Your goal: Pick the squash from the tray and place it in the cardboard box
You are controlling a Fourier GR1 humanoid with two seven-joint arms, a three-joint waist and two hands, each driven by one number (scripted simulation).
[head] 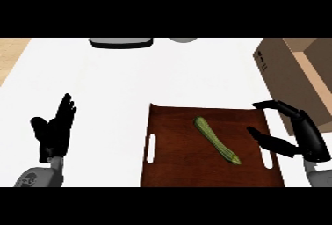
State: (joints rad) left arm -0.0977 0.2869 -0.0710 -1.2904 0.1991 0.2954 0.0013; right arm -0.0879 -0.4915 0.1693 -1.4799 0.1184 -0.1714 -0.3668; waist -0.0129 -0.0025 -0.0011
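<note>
- Green, long striped squash (216, 139) lies slantwise on the dark brown wooden tray (175, 171), untouched, so the pick is not yet done.
- Right robot hand (299, 139) hangs over the tray's right edge, near the squash, thumb and fingers spread wide, holding nothing.
- Brown cardboard box (285, 66) waits beyond it on the white desk (130, 79); lifting and placing remain.
- Left robot hand (53, 129) rests open at the left.

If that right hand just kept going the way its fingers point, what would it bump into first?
Probably the squash on the tray: the right hand is open at the tray's right edge, fingers pointing left, though its height is unclear.
</note>
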